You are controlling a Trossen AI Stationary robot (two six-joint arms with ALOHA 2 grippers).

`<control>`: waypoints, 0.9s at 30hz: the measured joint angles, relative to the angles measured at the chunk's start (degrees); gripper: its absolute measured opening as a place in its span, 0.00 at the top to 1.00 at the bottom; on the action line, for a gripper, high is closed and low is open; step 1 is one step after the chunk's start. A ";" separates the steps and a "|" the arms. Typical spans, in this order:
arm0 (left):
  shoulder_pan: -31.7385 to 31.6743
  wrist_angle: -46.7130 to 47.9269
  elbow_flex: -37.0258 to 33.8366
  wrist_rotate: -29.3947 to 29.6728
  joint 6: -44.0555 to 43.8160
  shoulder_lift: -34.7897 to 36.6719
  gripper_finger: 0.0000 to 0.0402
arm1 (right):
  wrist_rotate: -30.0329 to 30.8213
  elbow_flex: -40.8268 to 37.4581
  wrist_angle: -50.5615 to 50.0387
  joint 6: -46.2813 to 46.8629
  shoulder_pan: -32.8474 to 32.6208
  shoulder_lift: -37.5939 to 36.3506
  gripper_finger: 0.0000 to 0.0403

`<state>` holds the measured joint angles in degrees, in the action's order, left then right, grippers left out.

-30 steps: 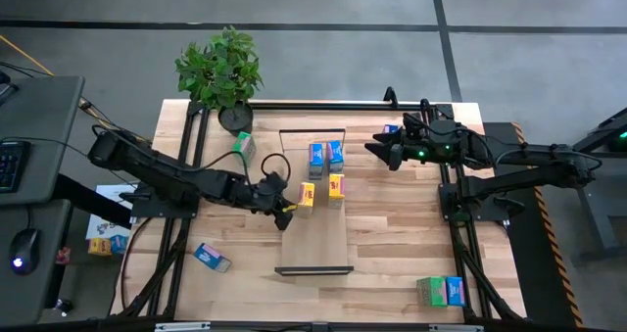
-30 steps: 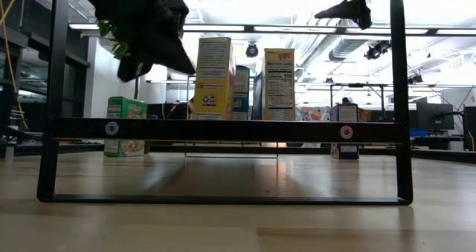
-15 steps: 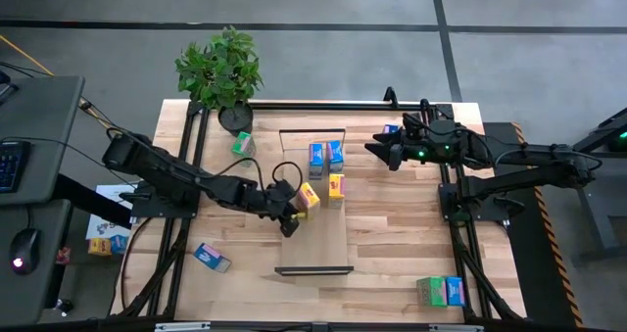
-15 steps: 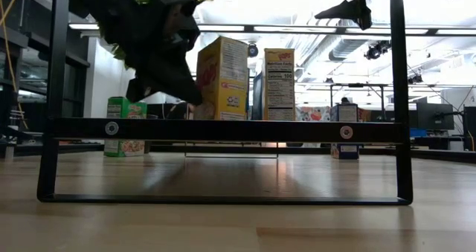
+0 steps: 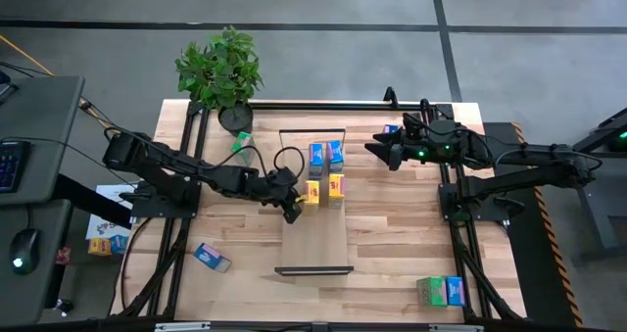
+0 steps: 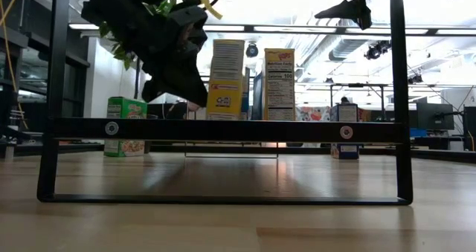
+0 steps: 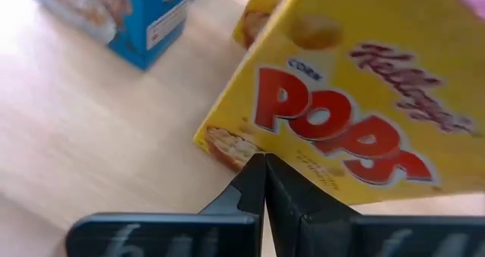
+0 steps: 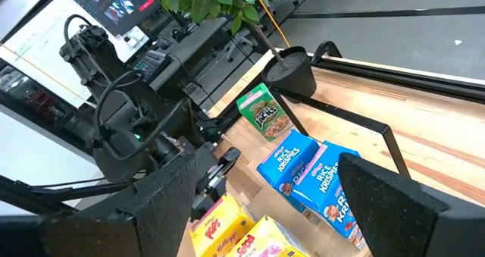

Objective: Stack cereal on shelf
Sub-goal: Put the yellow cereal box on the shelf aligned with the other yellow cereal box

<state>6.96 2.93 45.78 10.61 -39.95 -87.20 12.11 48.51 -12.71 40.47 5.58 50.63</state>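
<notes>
On the shelf (image 5: 315, 249), a yellow cereal box (image 7: 356, 105) stands just beyond the left claw (image 7: 264, 166), its fingers together.

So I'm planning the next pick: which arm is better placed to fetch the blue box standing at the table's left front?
Probably the left. Its gripper sits by the yellow boxes on the shelf, on the same side as the blue box. The right gripper hovers at the far right, across the shelf.

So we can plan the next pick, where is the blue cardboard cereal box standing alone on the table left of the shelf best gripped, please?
Probably from above, across its long edges at mid-length: the blue cardboard cereal box stands upright and askew on the table, so the left gripper, shut beside a yellow cardboard box, must turn to match.
</notes>
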 joint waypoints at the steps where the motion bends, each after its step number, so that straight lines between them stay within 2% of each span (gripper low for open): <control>1: -0.19 -0.23 0.00 0.00 0.82 0.00 1.00 | 0.01 0.00 0.00 0.00 0.00 0.00 0.23; 11: -2.14 -0.15 0.00 0.07 2.31 0.00 1.00 | 1.41 0.00 0.00 -0.44 0.00 -0.02 0.23; 19: -0.58 5.00 0.00 -4.33 4.21 0.68 1.00 | 1.41 0.00 -0.09 -0.44 0.00 -0.01 0.23; 27: 2.23 -0.45 -0.11 -2.97 4.14 -0.77 1.00 | 1.41 0.00 -0.33 -0.44 0.00 -0.02 0.23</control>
<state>9.19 2.49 45.67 7.64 -35.81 -87.97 13.52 48.51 -13.04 40.03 5.58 50.61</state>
